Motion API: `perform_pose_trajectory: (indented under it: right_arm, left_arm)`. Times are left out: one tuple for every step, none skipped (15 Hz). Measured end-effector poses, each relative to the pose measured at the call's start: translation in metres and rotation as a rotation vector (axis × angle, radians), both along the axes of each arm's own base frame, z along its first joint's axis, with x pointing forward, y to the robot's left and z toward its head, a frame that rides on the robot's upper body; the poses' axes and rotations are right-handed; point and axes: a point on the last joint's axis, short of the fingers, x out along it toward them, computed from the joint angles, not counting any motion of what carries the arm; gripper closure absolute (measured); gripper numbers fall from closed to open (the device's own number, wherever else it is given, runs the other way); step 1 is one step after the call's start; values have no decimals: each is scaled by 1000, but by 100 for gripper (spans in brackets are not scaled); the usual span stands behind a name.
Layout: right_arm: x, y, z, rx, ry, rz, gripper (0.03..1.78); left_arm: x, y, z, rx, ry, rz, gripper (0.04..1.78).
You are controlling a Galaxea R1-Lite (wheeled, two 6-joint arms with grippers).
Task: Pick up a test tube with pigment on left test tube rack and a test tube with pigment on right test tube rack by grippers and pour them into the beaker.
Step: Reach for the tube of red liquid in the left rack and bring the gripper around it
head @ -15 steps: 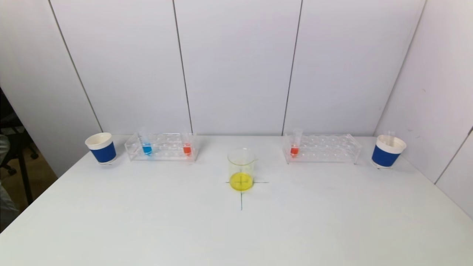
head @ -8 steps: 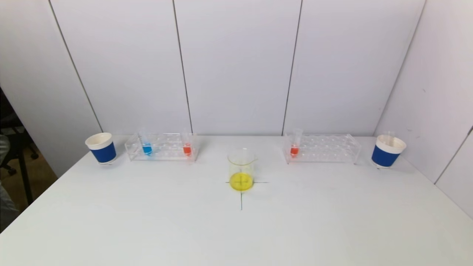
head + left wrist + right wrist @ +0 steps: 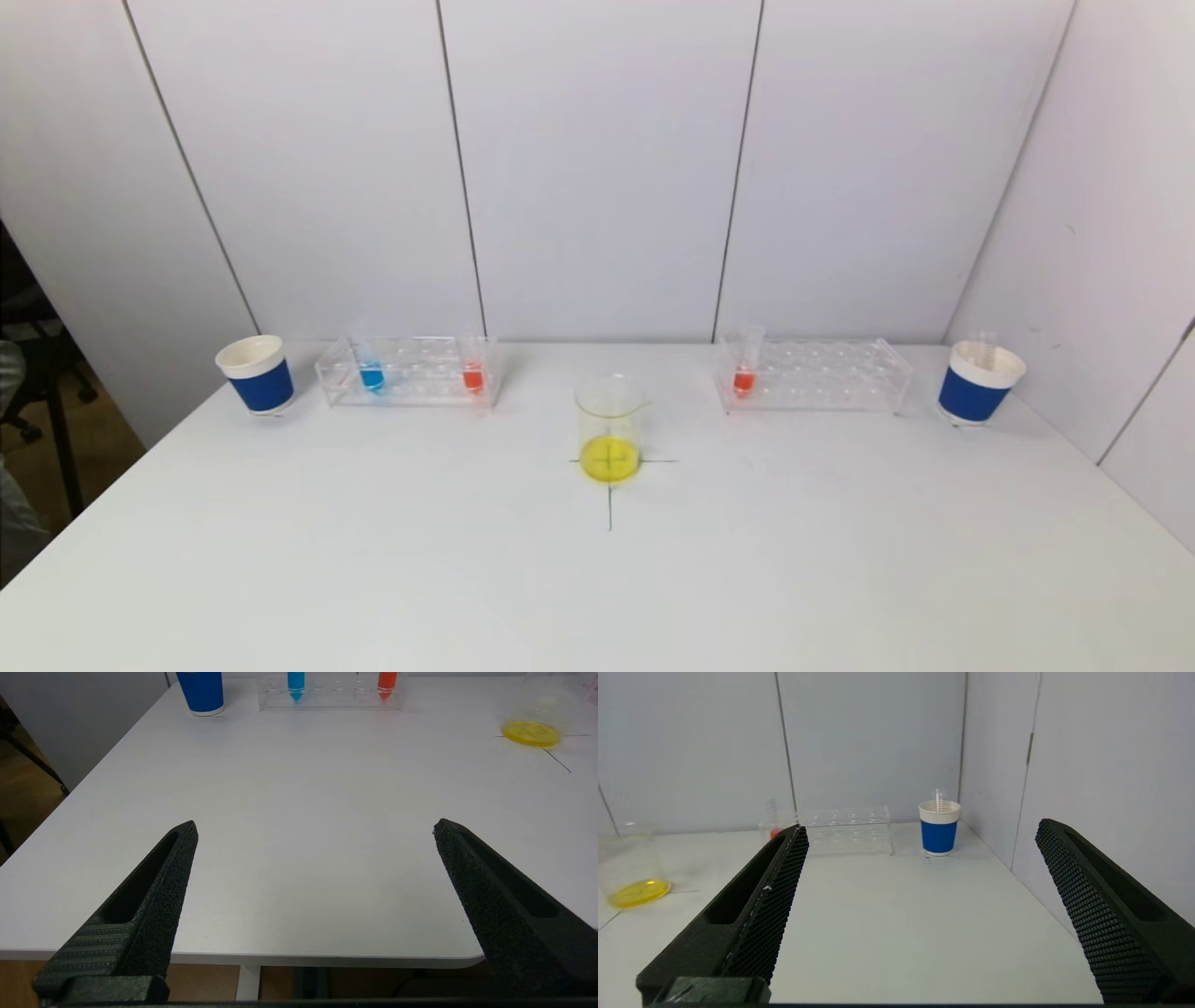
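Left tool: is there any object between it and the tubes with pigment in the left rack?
Nothing visible stands in the way. In the left wrist view the left tool is open at the table's near edge, and only bare tabletop lies before the left rack holding the blue tube and the red tube.

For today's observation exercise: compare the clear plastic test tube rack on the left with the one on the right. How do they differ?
The left clear plastic rack holds two pigment tubes, a blue tube and an orange-red tube, near opposite ends. The right clear plastic rack holds one orange-red tube, at its end nearer the beaker. Both are transparent and stand beside blue paper cups.
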Motion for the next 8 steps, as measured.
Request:
perform_pose_trajectory:
  right_arm:
    - [0, 0, -2, 0, 14, 12, 4]
    - [1, 1, -5, 1, 32, 37, 4]
    - [1, 2, -7, -1, 50, 75, 4]
    - [2, 2, -9, -5, 70, 99, 4]
    - [2, 2, -13, -4, 105, 103, 4]
    - [3, 2, -19, -3, 165, 106, 4]
    - [3, 2, -25, 0, 223, 108, 4]
    - [3, 2, -27, 1, 248, 109, 4]
  left_arm:
    - [0, 0, 0, 0, 0, 0, 6]
    - [0, 0, 0, 0, 0, 0, 6]
    - [0, 0, 0, 0, 0, 0, 6]
    - [0, 0, 0, 0, 0, 0, 6]
    - [0, 0, 0, 0, 0, 0, 6]
    - [0, 0, 0, 0, 0, 0, 6]
    - [0, 0, 0, 0, 0, 0, 6]
    - [0, 0, 0, 0, 0, 0, 6]
